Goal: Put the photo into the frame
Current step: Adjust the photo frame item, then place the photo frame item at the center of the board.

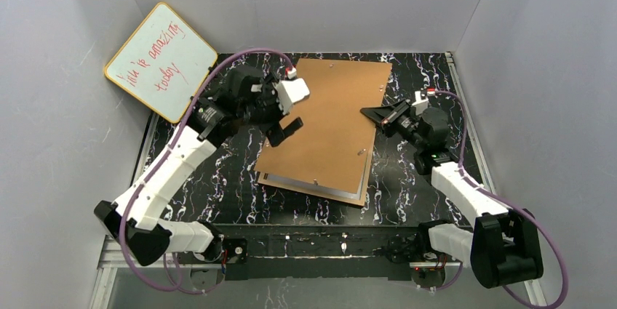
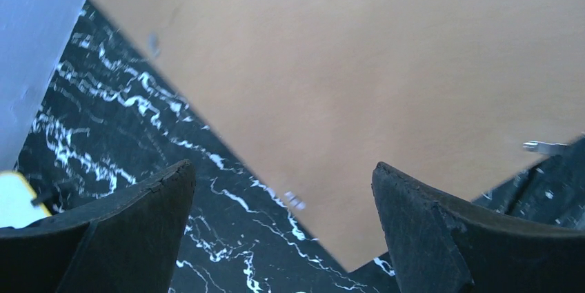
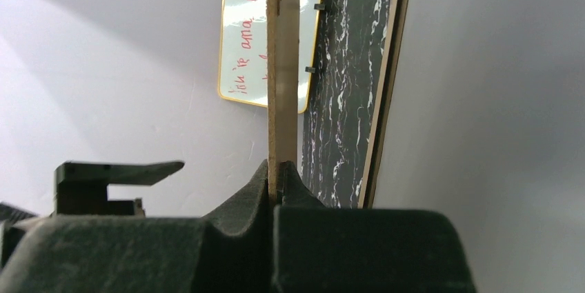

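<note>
Two jobs: my right gripper [image 3: 279,181], clamped on the board [image 1: 331,123], should lower it flat; my left gripper [image 2: 281,172], spread wide above it, should steady it.

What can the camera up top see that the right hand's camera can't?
Only the top camera shows the whole flat face of the brown board. Only the right wrist camera shows, close up, the right gripper pinching the board's thin edge. Both show the whiteboard with red writing and the black marbled table.
</note>
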`<action>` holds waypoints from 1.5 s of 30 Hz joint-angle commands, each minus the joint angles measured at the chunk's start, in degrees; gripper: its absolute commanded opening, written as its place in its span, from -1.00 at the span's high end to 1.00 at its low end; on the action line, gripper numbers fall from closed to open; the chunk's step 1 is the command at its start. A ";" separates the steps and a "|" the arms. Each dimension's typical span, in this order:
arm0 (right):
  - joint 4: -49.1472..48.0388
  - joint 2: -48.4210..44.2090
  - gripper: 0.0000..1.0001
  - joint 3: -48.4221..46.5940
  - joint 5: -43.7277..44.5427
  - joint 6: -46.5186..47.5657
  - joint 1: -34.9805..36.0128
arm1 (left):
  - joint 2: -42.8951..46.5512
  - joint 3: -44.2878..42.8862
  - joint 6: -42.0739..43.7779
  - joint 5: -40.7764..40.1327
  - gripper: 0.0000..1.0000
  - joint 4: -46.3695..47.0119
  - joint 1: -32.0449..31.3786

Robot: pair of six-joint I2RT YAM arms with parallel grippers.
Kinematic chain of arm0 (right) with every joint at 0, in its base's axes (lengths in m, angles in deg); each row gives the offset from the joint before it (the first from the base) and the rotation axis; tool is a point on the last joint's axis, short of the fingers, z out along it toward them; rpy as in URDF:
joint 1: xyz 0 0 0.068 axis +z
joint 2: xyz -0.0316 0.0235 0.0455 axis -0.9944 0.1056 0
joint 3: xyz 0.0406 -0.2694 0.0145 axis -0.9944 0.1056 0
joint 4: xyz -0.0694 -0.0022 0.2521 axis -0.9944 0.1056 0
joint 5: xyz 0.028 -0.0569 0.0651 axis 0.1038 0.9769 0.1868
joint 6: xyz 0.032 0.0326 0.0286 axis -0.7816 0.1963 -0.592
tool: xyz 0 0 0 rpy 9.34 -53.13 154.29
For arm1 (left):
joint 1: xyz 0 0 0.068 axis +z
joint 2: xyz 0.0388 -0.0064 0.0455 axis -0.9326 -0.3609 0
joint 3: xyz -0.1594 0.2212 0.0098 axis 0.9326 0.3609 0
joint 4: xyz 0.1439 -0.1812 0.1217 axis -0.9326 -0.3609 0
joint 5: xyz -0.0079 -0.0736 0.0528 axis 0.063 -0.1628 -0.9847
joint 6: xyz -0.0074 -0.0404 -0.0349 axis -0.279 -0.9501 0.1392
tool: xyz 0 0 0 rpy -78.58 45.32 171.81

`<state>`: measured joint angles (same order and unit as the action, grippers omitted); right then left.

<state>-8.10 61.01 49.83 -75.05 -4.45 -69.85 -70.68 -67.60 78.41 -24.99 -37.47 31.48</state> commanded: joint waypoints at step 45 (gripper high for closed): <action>-35.90 27.72 0.97 5.89 -23.26 -2.55 -15.14 | -37.55 2.21 -9.53 2.75 -0.62 10.90 26.14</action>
<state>-35.29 86.69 59.16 -97.15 -5.76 -86.29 -107.84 -66.36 69.21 -22.59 -27.27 57.38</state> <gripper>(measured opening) 0.053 0.831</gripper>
